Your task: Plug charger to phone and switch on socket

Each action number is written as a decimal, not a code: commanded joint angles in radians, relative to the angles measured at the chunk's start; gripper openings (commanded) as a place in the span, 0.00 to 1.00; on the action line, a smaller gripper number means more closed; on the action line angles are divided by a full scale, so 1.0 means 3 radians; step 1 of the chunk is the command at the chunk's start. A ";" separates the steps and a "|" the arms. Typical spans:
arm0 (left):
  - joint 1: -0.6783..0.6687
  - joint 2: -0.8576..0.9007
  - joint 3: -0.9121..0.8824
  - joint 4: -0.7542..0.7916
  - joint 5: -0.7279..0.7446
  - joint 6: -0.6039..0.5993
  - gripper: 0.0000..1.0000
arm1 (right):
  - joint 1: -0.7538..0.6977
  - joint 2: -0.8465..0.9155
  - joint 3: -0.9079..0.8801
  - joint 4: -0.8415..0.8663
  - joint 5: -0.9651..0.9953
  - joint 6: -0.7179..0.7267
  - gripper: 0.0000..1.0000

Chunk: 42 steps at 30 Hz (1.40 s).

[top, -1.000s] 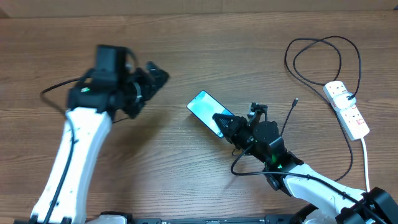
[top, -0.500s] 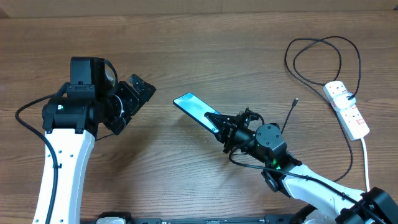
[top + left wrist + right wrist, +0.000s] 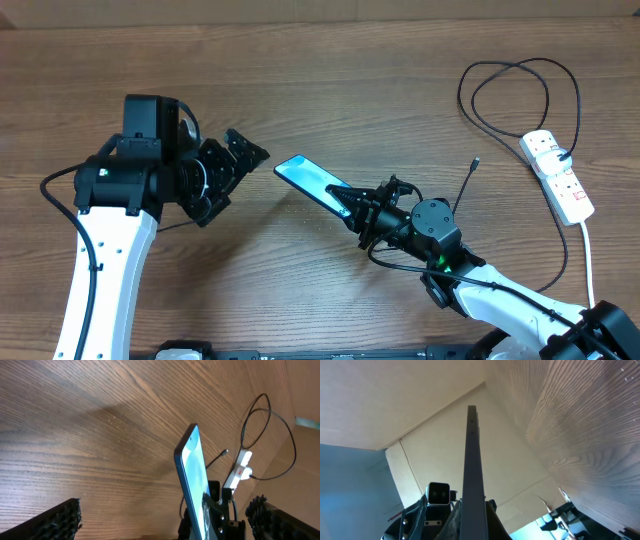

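My right gripper point(image 3: 352, 205) is shut on the phone point(image 3: 308, 178), holding it by one end with the light-blue screen showing; the free end points left. In the right wrist view the phone point(image 3: 472, 470) runs edge-on straight out of the shut gripper point(image 3: 472, 522). My left gripper point(image 3: 232, 178) is open just left of the phone's free end, with a small gap. The left wrist view shows the phone point(image 3: 194, 477) between and beyond the wide-open fingers point(image 3: 56, 522). The charger point(image 3: 505, 80) loops at the far right, its plug point(image 3: 475, 161) lying free. The socket point(image 3: 557, 175) lies at the right edge.
The socket's white cord point(image 3: 588, 260) runs toward the front right edge. A cardboard wall point(image 3: 320, 12) borders the far side of the wooden table point(image 3: 330, 90). The socket point(image 3: 240, 464) and charger loop point(image 3: 267, 430) show behind the phone in the left wrist view.
The right gripper has lifted the phone a little and turned it. The left arm swung back and then right, bringing its open gripper close to the phone's free end.
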 commanded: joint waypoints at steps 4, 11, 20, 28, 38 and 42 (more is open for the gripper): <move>-0.0043 -0.0019 0.0042 -0.0013 0.0060 -0.0167 1.00 | 0.0025 -0.0045 0.0072 0.0071 -0.0057 0.0460 0.04; -0.0122 -0.0005 -0.0122 0.0131 0.0055 -0.0875 1.00 | 0.0025 -0.0045 0.0072 0.0071 -0.0058 0.0462 0.04; -0.0334 0.0295 -0.0326 0.0621 0.0113 -0.0974 1.00 | 0.0025 -0.0045 0.0072 0.0065 0.0083 0.0460 0.04; -0.0488 0.0604 -0.0326 0.0804 0.0338 -0.1007 1.00 | 0.0025 -0.0045 0.0072 -0.0121 0.0168 0.0462 0.04; -0.0699 0.0679 -0.0326 0.1072 0.0304 -0.0932 1.00 | 0.0025 -0.0045 0.0072 -0.0117 0.0169 0.0462 0.04; -0.0767 0.0679 -0.0326 0.1114 0.0076 -0.0932 1.00 | 0.0025 -0.0045 0.0072 -0.0118 0.0169 0.0460 0.04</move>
